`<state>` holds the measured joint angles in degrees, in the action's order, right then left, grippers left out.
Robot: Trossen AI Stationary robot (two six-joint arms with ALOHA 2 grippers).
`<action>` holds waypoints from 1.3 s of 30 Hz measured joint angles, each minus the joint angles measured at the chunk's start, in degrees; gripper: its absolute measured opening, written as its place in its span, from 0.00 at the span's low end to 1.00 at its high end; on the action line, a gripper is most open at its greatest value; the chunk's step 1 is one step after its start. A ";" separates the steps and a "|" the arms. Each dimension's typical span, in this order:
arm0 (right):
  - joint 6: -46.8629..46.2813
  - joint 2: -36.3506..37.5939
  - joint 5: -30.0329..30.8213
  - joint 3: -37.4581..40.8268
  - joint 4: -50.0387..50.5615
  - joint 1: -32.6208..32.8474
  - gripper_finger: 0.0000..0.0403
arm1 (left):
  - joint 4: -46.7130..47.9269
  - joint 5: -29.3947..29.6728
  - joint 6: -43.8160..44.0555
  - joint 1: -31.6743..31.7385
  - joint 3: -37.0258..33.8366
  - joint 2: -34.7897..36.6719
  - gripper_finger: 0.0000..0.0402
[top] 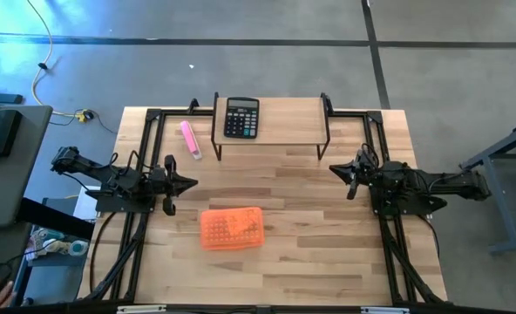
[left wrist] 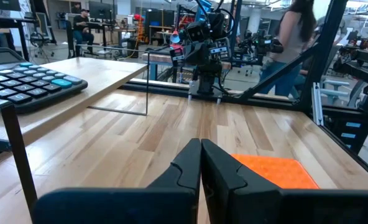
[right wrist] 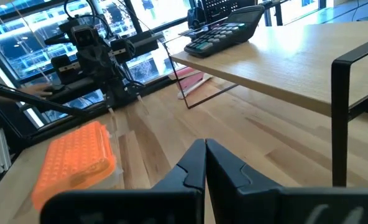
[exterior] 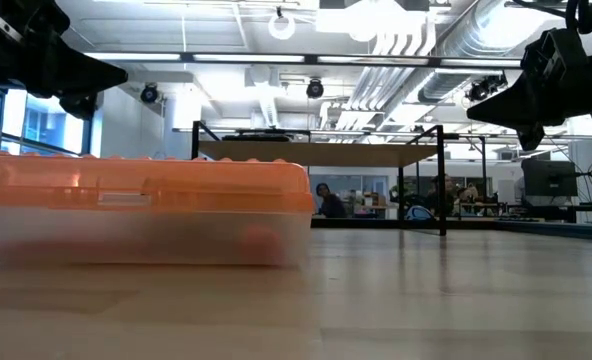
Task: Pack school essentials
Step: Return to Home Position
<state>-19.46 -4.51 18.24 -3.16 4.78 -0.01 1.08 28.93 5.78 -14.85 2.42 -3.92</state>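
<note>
An orange-lidded translucent box (top: 232,228) lies flat on the table, lid shut; it also fills the left of the low view (exterior: 141,210). Faint blurred shapes show through its wall, but no stationery can be made out. My left gripper (top: 191,183) hovers shut above the table, left of and slightly beyond the box; the box (left wrist: 274,171) shows past its fingertips (left wrist: 201,149). My right gripper (top: 333,168) hovers shut near the table's right side, far from the box (right wrist: 75,158).
A wooden shelf on black legs (top: 271,122) stands at the far edge and carries a black calculator (top: 241,117). A pink stapler (top: 190,139) lies left of the shelf. Bare wood stretches between the arms and in front of the box. People stand in the room beyond.
</note>
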 joint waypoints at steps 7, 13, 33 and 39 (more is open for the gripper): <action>0.00 0.00 0.00 0.00 -0.01 0.00 0.00 | 0.00 -0.02 0.00 0.00 0.00 0.00 0.01; 0.00 0.00 0.00 0.00 0.00 0.00 0.00 | 0.01 -0.01 0.00 0.00 0.00 0.00 0.01; 0.00 0.00 0.00 0.00 0.00 0.00 0.00 | 0.02 -0.02 0.00 0.00 0.02 0.00 0.01; 0.00 0.00 0.00 0.00 0.00 0.00 0.00 | 0.02 -0.02 0.00 -0.02 0.02 0.00 0.01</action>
<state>-19.46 -4.51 18.24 -3.16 4.78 -0.01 1.10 28.91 5.78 -14.87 2.44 -3.92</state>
